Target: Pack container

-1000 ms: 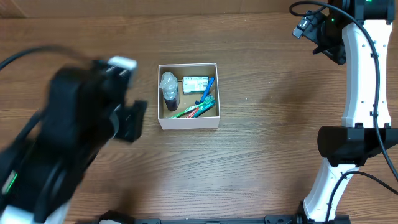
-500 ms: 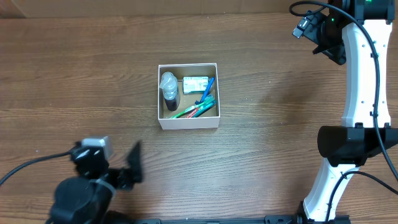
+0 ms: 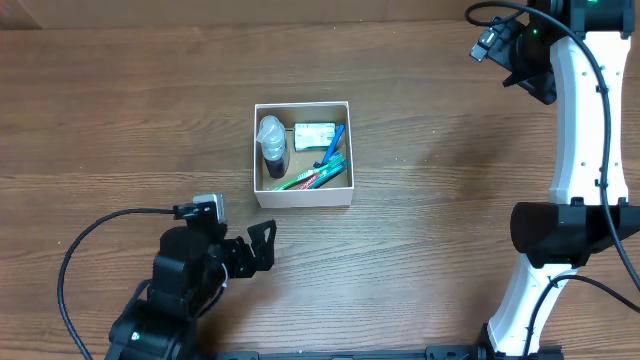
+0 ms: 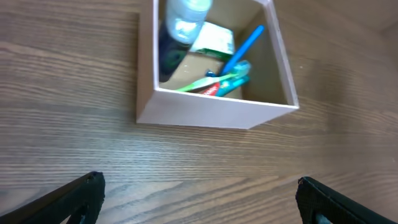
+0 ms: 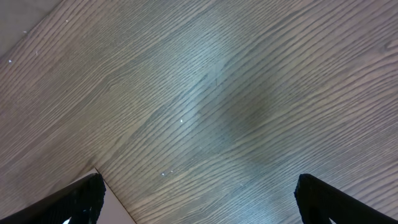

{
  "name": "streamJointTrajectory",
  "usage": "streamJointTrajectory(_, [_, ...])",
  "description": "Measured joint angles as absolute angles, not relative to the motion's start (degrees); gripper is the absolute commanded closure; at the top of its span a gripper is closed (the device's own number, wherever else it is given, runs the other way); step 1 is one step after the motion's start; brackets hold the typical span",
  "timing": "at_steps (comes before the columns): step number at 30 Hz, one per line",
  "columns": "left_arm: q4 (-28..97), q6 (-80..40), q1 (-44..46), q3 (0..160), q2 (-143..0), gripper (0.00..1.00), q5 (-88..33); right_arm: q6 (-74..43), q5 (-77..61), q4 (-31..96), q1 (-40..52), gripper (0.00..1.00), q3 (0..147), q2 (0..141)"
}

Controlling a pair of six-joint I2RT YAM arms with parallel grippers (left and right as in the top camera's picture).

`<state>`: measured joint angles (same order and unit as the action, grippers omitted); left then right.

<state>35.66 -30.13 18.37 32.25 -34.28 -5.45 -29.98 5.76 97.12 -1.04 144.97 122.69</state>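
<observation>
Left fingers spread, empty, now closer to the container, right fingers spread, unmoved.

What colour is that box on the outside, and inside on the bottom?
White walls, brown floor; the container shows best in the left wrist view.

I see my right gripper spread wide above the wood-grain table, one dark fingertip in each near corner.

Wood-grain table carries one item directly: the container (square, white-walled), seated slightly toward 11 o'clock from centre.
</observation>
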Motion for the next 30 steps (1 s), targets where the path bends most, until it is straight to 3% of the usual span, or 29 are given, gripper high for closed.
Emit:
streamJointTrajectory(7, [27.29, -24.95, 18.37, 31.38, -35.0, 0.0, -1.39, -29.98, 5.76, 97.08, -1.04, 0.0, 144.97, 122.69])
streamJointTrajectory(16, [3.18, -20.73, 8.71, 13.78, -18.59, 0.0, -8.08, -29.98, 5.78, 97.08, -1.04, 0.0, 144.97, 122.69])
streamJointTrajectory(30, [4.58, -17.32, 1.15, 1.32, -4.08, 0.0, -11.88, -29.95, 5.76, 97.14, -1.04, 0.0, 144.97, 122.69])
